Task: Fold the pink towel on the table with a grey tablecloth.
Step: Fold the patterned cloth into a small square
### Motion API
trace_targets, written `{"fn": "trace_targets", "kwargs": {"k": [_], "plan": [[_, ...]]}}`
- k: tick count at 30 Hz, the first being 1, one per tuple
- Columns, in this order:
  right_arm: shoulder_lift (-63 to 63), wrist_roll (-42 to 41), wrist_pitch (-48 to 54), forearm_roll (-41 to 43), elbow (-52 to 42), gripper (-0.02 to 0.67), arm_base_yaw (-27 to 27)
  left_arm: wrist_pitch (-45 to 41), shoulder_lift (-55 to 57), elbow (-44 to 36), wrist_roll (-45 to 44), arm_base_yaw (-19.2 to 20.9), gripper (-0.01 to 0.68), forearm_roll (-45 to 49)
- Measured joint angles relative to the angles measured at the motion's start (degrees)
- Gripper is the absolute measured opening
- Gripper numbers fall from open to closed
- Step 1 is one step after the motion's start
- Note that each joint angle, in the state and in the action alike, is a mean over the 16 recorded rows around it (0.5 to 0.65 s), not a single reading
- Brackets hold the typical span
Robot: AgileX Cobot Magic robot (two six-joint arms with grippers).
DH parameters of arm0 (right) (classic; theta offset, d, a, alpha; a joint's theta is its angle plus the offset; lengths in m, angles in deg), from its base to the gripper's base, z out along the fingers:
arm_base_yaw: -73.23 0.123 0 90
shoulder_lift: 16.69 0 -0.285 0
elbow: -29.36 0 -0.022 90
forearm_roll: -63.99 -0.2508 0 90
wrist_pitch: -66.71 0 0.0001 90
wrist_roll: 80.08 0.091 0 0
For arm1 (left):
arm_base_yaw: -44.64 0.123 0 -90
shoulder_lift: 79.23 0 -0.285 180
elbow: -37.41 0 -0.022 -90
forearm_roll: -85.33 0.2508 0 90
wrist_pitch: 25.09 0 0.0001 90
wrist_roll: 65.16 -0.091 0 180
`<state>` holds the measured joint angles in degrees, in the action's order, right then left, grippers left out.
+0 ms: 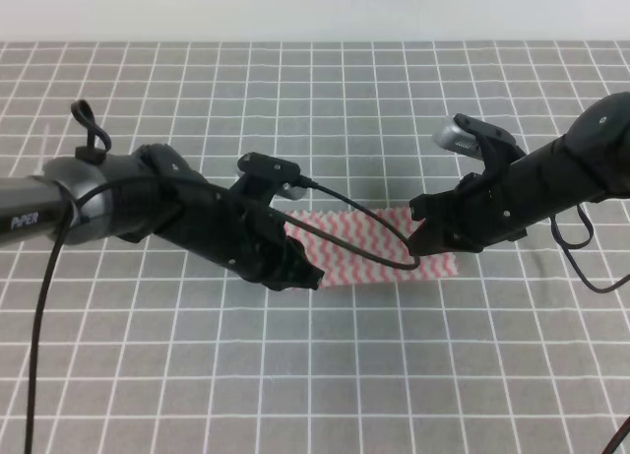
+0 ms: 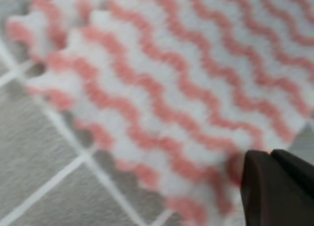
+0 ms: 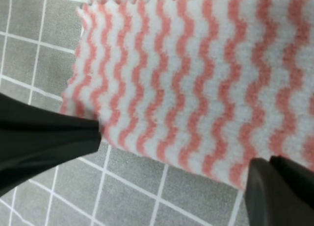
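Pink towel (image 1: 359,245): flat on the grey gridded desk (image 1: 315,375), between both hands (two layers at one corner).
Left hand (image 1: 295,267): at towel's left edge; grip indeterminable.
Right hand (image 1: 428,239): fingers spread, straddling towel's edge.

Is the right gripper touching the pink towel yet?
Touching. Right wrist view: the right gripper's left finger meets the pink towel edge.

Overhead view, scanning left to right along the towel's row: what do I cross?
Left arm → left gripper → pink towel → right gripper → right arm, all over the grey tablecloth.
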<state>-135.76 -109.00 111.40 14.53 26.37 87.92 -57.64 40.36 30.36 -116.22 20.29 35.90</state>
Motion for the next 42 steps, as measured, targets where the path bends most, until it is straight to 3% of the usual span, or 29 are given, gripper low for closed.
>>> {"fn": "trace_targets", "kwargs": {"k": [19,35,42], "plan": [[-0.27,1.48,-3.04,1.50,1.30,-0.005,-2.80,8.89,-1.85,0.89,-0.33,0.03,-0.004,-4.08],[-0.76,7.33,-5.83,7.03,2.47,0.173,-3.43,13.06,2.88,0.99,-3.62,0.29,-0.004,-7.58],[-1.52,8.94,-7.19,7.84,2.50,0.203,-3.43,13.46,3.59,1.10,-4.19,0.33,-0.004,-7.75]]}}
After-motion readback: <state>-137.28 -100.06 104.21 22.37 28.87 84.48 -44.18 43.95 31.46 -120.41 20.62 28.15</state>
